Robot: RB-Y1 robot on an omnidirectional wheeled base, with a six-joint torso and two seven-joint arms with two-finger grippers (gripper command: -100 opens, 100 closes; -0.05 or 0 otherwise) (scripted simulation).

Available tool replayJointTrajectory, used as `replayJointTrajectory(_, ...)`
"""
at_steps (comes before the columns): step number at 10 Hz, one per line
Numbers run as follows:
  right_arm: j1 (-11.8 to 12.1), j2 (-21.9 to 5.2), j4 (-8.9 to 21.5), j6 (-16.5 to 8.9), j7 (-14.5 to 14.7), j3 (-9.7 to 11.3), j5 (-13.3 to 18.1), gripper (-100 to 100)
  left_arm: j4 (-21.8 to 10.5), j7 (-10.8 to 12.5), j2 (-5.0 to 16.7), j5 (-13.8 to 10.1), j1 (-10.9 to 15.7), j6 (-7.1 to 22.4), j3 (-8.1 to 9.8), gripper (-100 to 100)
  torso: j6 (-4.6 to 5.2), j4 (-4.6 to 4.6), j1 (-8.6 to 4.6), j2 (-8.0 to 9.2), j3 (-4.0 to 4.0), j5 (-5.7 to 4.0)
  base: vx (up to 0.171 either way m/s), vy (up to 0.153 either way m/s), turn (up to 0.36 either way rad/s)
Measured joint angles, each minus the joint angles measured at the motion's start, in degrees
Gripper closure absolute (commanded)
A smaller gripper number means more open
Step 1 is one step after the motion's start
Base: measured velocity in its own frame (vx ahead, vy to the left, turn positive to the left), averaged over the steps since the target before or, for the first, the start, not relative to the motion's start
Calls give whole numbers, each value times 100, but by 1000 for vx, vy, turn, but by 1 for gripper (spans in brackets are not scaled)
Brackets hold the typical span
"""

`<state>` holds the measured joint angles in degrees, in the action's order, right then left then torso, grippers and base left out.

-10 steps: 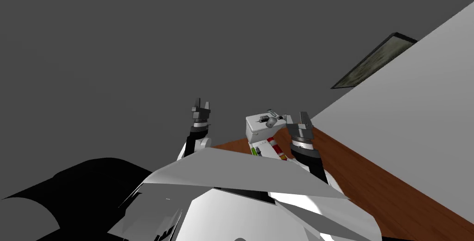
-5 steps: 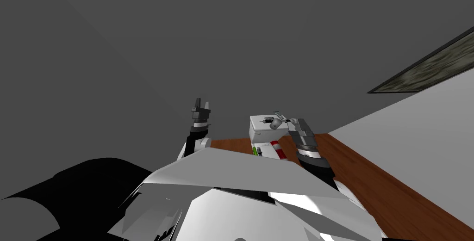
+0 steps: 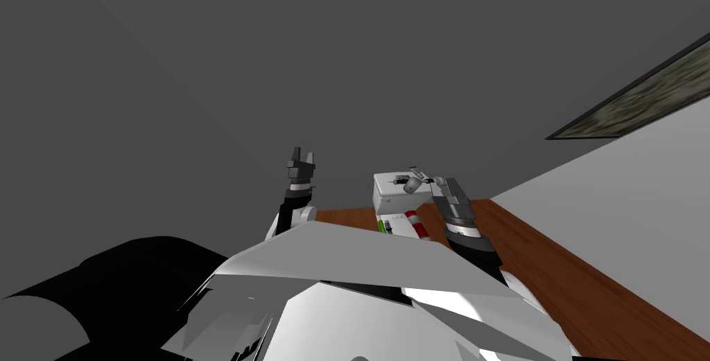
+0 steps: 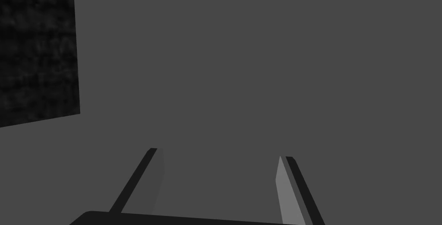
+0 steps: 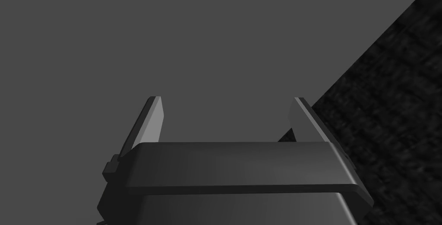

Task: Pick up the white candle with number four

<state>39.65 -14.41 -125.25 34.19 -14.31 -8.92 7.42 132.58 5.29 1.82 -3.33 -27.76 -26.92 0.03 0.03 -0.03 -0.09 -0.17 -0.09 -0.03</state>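
Head view: both my arms rise in front of a plain dark grey wall, the left one on the left and the right one on the right.
Right claw (image 3: 428,177): released and tilted toward the white desk (image 3: 388,203), with its tip at the near corner of the desk top.
Right fingers (image 5: 149,121): in the right wrist view they stand well apart, with nothing between them.
Left claw (image 3: 303,158): released and upright, well apart from the desk, off to its left.
Left fingers (image 4: 285,188): in the left wrist view they are spread, with nothing between them.
White candle: I cannot tell which of the small things on the desk top it is, as they are too small for any number to be read.
Desk top: a small grey round thing (image 3: 410,183) lies just beside my right claw, and a small dark thing (image 3: 397,180) sits next to it on the side away from the claw.
Desk front: a red-and-white striped thing (image 3: 416,223) and a green thing (image 3: 381,225) sit low against it.
Floor (image 3: 548,274): brown wooden boards run along a light wall.
Picture frame (image 3: 627,104): hangs on the wall, well apart from both claws.
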Motion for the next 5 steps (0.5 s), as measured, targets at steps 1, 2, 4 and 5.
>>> replayJointTrajectory(1,0,0,0,0,0,0,0,-100,0,0,0,0,0,0,0,0,0,0,0,-1,0,0,6,3,-19)
replayJointTrajectory(2,0,0,0,0,0,0,0,-100,0,0,0,0,0,0,0,0,0,0,1,-2,-1,0,11,4,18)
replayJointTrajectory(4,92,-238,78,54,-12,-23,77,-100,0,0,0,0,0,0,0,0,0,-2,-3,-7,-4,0,23,-6,25)
replayJointTrajectory(5,139,-386,143,98,-25,-48,116,-100,0,0,0,0,0,0,0,0,0,-2,-5,-8,-5,-1,26,-7,28)
